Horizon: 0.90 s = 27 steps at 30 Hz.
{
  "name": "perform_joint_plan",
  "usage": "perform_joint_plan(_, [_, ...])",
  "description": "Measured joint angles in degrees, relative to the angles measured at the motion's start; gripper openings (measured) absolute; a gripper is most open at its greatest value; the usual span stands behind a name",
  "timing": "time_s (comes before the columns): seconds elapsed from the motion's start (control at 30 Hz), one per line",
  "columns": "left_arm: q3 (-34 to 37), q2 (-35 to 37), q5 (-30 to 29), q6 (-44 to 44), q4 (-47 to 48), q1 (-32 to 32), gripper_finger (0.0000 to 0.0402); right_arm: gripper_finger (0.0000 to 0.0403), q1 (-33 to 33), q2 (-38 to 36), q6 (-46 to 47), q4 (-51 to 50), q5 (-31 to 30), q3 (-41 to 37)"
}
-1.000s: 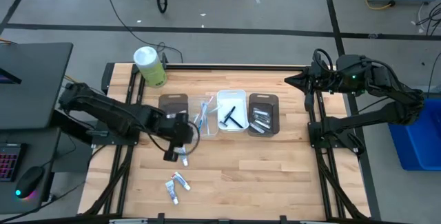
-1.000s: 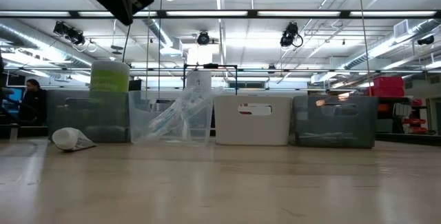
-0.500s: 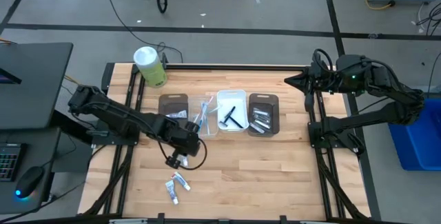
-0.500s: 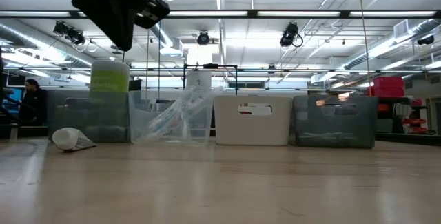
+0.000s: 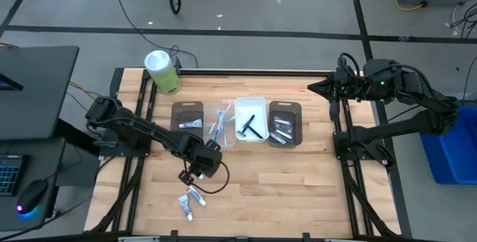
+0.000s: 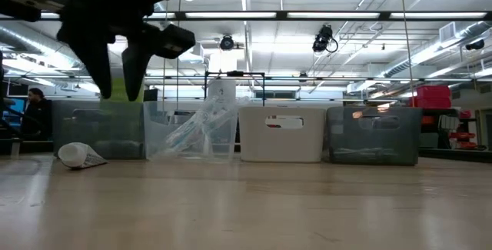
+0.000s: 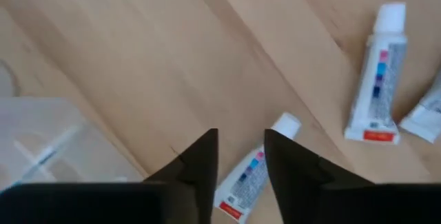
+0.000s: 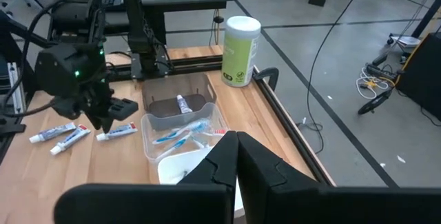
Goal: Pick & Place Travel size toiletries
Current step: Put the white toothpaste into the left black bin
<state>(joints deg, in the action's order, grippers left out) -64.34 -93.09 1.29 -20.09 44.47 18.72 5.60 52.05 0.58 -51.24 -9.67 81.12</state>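
Three white, red and blue mini toothpaste tubes lie flat on the table near its near edge. One tube point(image 7: 249, 176) lies below my left gripper point(image 7: 240, 141), in line with the gap between its open fingers, which point down at it. The other two tubes point(image 5: 194, 193) point(image 5: 185, 206) lie closer to the near edge. From across the table, my left gripper point(image 8: 103, 122) hangs over that first tube point(image 8: 117, 132). My right gripper point(image 5: 317, 87) is shut and waits at the table's far right edge.
Along the far middle stand a dark tray point(image 5: 187, 114) holding one tube, a clear tray point(image 5: 221, 126) with toothbrushes, a white tray point(image 5: 251, 119) with black razors and a dark tray point(image 5: 285, 123) with silvery tubes. A green-white canister point(image 5: 162, 71) stands at the far left corner.
My left gripper has come down toward the table and moved a little toward the near and right edges, ending over the farthest of the three loose tubes. Its fingers now point down at the tube.
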Motion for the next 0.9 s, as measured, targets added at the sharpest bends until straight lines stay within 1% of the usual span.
perform_joint_plan(0.23, [0.02, -0.82, 1.35, -3.25, 1.62, 0.02, 0.019, 0.0014, -0.01, 0.0, 0.0, -0.02, -0.01, 0.0])
perform_joint_plan(0.4, [0.08, -0.82, 1.45, -3.79, 3.75, 0.02, 0.0216, 0.0014, 0.0, 0.0, 0.0, 0.0, -0.04, 0.0])
perform_joint_plan(0.57, [3.14, -0.8, 2.23, -4.63, 2.0, 0.0, 0.0224, 0.0014, 0.0, -0.01, 0.0, -0.02, -0.2, 0.0])
perform_joint_plan(0.67, [5.31, -0.8, 2.34, -5.88, 0.93, 0.02, 0.0223, 0.0014, 0.0, 0.0, 0.0, -0.02, -0.2, 0.0])
perform_joint_plan(0.77, [6.64, -0.8, 1.17, -6.67, 0.4, 0.02, 0.0221, 0.0014, -0.01, -0.01, 0.0, -0.02, -0.2, 0.0])
perform_joint_plan(0.9, [8.64, -0.8, 1.67, -7.32, -1.49, 0.0, 0.022, 0.0014, -0.01, -0.01, 0.0, -0.02, -0.19, 0.0])
